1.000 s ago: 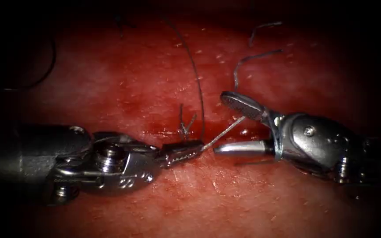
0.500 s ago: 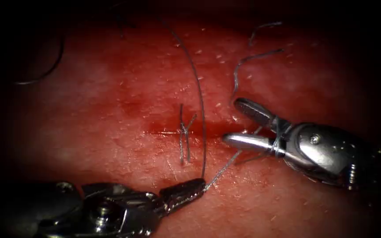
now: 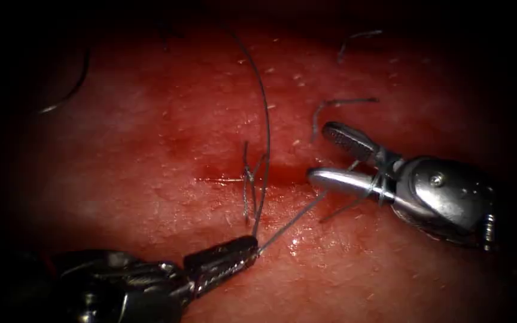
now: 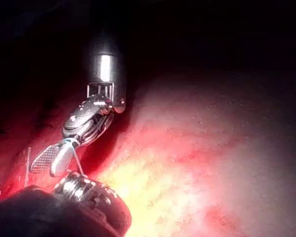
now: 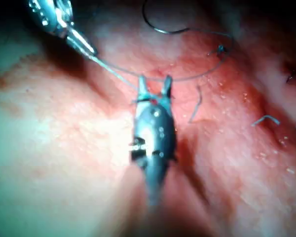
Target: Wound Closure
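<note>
The cut (image 3: 273,175) runs across the tissue (image 3: 169,137), with a knotted stitch (image 3: 249,177) on it. My left tool (image 3: 249,246) sits below the cut, toward its left, jaws shut on the thread (image 3: 288,222). From there one strand stretches tight to my right tool (image 3: 319,152) at the cut's right end. Its jaws stand open with thread (image 3: 382,179) wound around them near the hinge. A second strand (image 3: 267,125) arcs upward. A thin dark curve, apparently the needle (image 3: 78,81), lies free on the tissue far left; neither tool holds it. It (image 5: 158,28) appears again in the right wrist view.
Cut ends of thread (image 3: 342,102) lie on the tissue above the right tool, another (image 3: 360,34) farther up. Red fluid pools along the cut. The left wrist view has the right tool (image 4: 50,160) with thread looped on it. The left tool (image 5: 64,22) is in the right wrist view.
My left tool has drawn down and to the left, away from the cut, with the thread in its jaws, stretching the strand. The right tool shifted slightly right, and the loose tail above it moved down.
</note>
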You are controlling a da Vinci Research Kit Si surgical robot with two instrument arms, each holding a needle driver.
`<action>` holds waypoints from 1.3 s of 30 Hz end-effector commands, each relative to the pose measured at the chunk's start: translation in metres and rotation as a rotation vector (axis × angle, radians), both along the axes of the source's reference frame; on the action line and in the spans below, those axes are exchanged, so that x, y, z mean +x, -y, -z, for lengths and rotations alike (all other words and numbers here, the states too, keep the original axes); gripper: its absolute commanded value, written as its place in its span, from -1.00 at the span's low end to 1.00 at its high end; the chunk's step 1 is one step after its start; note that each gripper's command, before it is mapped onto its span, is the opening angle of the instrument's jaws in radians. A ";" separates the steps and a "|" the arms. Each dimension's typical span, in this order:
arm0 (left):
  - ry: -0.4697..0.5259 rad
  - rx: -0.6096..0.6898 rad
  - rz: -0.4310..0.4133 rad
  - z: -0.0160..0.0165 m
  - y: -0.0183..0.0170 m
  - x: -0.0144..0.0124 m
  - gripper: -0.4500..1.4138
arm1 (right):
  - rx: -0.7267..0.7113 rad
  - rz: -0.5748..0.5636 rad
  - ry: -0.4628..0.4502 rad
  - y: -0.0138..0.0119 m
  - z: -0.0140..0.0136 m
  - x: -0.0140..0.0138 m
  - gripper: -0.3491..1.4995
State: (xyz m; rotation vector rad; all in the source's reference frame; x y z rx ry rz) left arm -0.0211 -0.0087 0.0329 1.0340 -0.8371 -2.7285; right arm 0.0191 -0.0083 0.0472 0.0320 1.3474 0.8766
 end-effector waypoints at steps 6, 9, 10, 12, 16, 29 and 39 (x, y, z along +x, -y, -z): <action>-0.005 -0.002 -0.002 -0.0006 -0.0004 -0.0007 -1.00 | 0.010 -0.037 0.039 0.0003 -0.0020 0.0002 -0.24; -0.007 -0.003 0.002 -0.0012 -0.0008 -0.0011 -1.00 | 0.026 -0.042 0.047 0.0004 -0.0025 0.0002 -0.22; -0.009 -0.004 0.004 -0.0015 -0.0010 -0.0013 -1.00 | 0.031 -0.041 0.049 0.0006 -0.0027 0.0002 -0.22; -0.010 -0.005 0.007 -0.0019 -0.0012 -0.0015 -1.00 | 0.037 -0.035 0.055 0.0008 -0.0030 0.0002 -0.22; -0.013 -0.005 0.010 -0.0027 -0.0019 -0.0017 -1.00 | 0.042 -0.042 0.071 0.0008 -0.0036 -0.0004 -0.24; -0.018 -0.003 0.017 -0.0050 -0.0042 -0.0013 -1.00 | 0.071 -0.046 0.105 0.0004 -0.0056 -0.0014 -0.31; -0.019 -0.003 0.020 -0.0056 -0.0047 -0.0013 -1.00 | 0.079 -0.047 0.101 -0.0009 -0.0063 -0.0007 -0.06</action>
